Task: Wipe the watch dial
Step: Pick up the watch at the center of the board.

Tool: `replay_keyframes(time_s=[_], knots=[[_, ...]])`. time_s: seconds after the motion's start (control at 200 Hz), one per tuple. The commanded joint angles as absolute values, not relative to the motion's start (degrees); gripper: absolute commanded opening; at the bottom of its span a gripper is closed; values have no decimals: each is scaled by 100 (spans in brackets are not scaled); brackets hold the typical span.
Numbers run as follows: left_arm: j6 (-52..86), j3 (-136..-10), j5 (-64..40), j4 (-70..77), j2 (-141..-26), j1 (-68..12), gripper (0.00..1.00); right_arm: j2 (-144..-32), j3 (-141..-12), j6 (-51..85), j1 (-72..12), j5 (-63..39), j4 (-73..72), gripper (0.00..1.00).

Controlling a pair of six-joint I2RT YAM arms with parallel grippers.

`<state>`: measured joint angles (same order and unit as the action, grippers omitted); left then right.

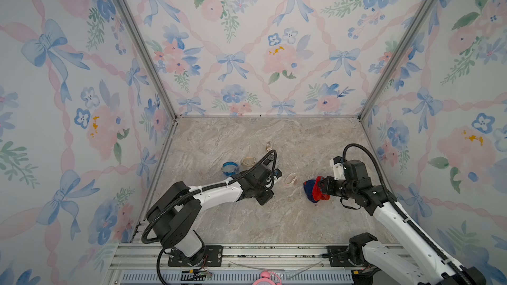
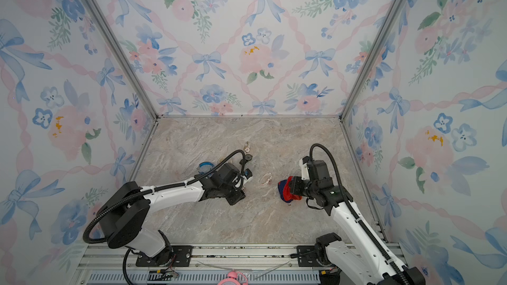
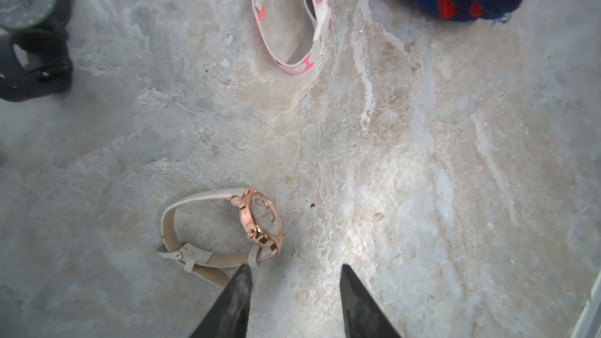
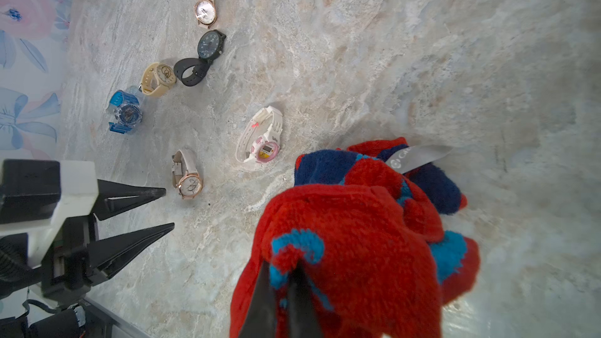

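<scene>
Robot lab booth. Marble-look desk (image 1: 247, 215), enclosed by floral wallpaper panels (image 1: 247, 37) set in aluminium posts (image 1: 138, 42). Arm bases (image 1: 192, 253) bolted to a rail (image 1: 274, 250) along its front edge.

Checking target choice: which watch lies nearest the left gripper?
The rose-gold watch with the buckled pale strap, right beside the left gripper; the other rose-gold watch lies farthest back.

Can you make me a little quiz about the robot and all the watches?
1. How many watches lie on the table?
2. True or false: the left gripper is holding a watch.
3. Which one pinches the red and blue cloth? A left gripper, B right gripper.
Key: 1. Six. 2. False: it is open and empty, beside the rose-gold watch. 3. B.
</scene>
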<state>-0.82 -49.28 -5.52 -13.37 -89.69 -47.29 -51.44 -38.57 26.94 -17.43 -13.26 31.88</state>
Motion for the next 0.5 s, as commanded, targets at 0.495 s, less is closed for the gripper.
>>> replay_keyframes(time_s=[0.495], knots=[[-597,-5145,-484,-1330,-9687,-4596,46,-5058,-3965,2682,-1806,-1213,3147,0]])
